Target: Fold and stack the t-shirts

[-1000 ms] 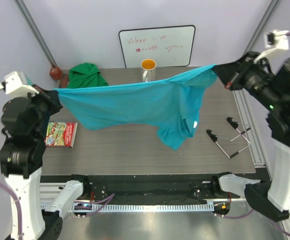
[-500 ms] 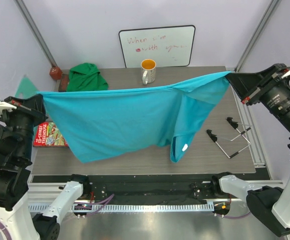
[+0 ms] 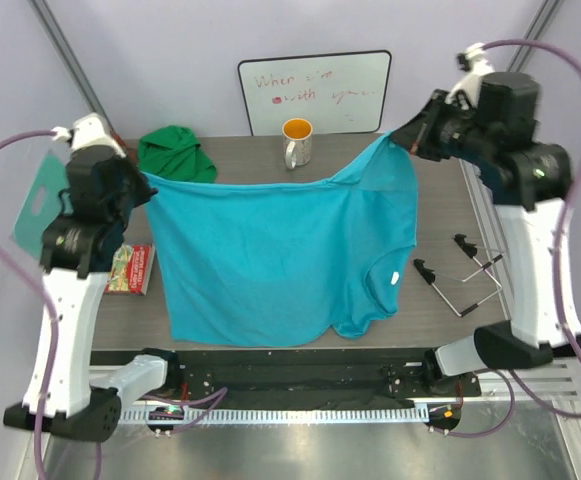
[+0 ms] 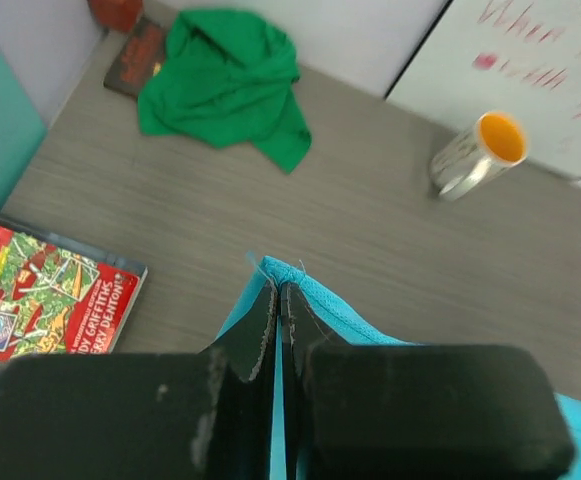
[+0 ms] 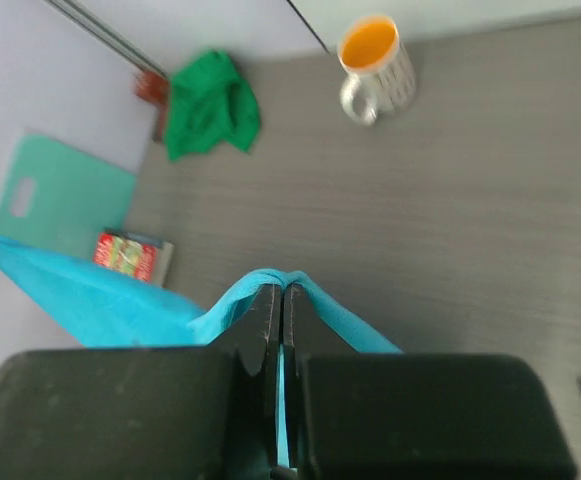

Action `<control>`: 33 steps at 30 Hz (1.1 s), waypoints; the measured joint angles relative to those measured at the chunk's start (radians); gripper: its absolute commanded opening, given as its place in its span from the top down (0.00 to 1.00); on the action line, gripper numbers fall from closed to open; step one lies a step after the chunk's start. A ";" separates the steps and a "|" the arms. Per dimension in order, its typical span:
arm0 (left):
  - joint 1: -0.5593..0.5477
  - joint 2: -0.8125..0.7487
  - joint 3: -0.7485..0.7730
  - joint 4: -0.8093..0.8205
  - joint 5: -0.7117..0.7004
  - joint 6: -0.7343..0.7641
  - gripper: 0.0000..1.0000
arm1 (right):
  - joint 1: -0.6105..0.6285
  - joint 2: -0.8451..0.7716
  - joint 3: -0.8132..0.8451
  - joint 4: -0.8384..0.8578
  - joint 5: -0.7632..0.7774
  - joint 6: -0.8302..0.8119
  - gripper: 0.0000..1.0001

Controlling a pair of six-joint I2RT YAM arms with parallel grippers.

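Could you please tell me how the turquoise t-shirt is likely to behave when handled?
Probably very floppy: the turquoise t-shirt sags between the left hand and right hand. Likely light, as two small corner pinches carry it. It may crumple when lowered.

Overhead view: bright, diffuse light is falling evenly from above. The counter is carrying only faint, soft-edged shadows. The turquoise t-shirt is rendering evenly lit, with gentle shading in its folds at 4 o'clock. The metal sheet at 6 o'clock is giving off a dull sheen.

Left wrist view: the counter is reading sharp, while the left end effector at 6 o'clock is reading dark and soft.

Right wrist view: the whole frame is blurring slightly behind the right end effector, and the mug at 12 o'clock is losing edge detail.
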 measured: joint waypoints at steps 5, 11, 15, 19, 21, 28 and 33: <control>0.000 0.147 -0.095 0.050 0.006 0.027 1.00 | 0.000 0.146 -0.164 0.046 0.001 -0.010 0.99; 0.000 0.276 -0.127 0.128 -0.005 0.069 1.00 | 0.000 0.251 -0.269 0.088 0.014 -0.026 0.99; 0.001 0.393 -0.126 0.193 -0.004 0.081 1.00 | 0.000 0.323 -0.256 0.126 0.016 -0.043 0.99; 0.001 0.530 -0.123 0.241 0.000 0.106 1.00 | 0.000 0.417 -0.217 0.143 0.015 -0.055 0.99; 0.001 0.605 -0.116 0.246 0.005 0.117 1.00 | 0.000 0.470 -0.198 0.148 0.016 -0.060 0.99; 0.002 0.791 -0.090 0.259 0.010 0.132 1.00 | 0.000 0.616 -0.150 0.151 0.031 -0.077 0.99; 0.010 0.874 -0.006 0.277 -0.007 0.146 1.00 | 0.000 0.669 -0.105 0.151 0.048 -0.085 0.99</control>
